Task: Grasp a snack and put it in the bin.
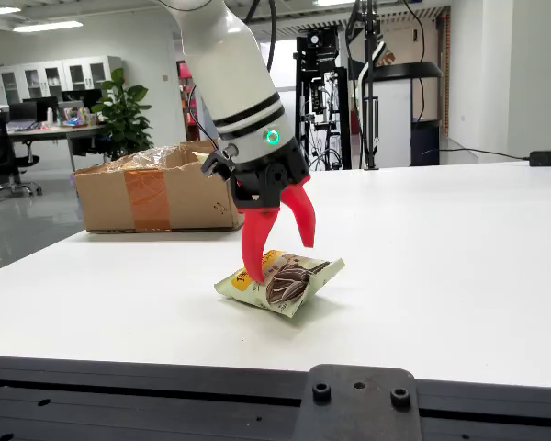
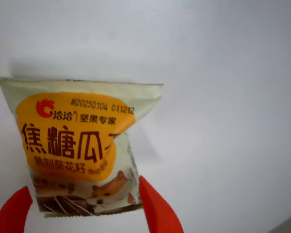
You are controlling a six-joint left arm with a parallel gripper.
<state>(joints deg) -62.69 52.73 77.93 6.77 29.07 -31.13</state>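
A pale green snack packet (image 1: 280, 280) with an orange label lies flat on the white table (image 1: 441, 276), seen from the side. My gripper (image 1: 280, 260) hangs right over it, open, with one red finger down at the packet's near left edge and the other at its far side. In the view that rides on the gripper, the snack packet (image 2: 77, 150) sits between the two red fingers (image 2: 157, 211), whose inner edges are close to its sides. The packet rests on the table, not lifted.
An open cardboard box (image 1: 156, 193) with brown tape stands at the table's far left, behind the arm. A black rail with a bracket (image 1: 354, 404) runs along the near edge. Office furniture and equipment racks stand beyond the table.
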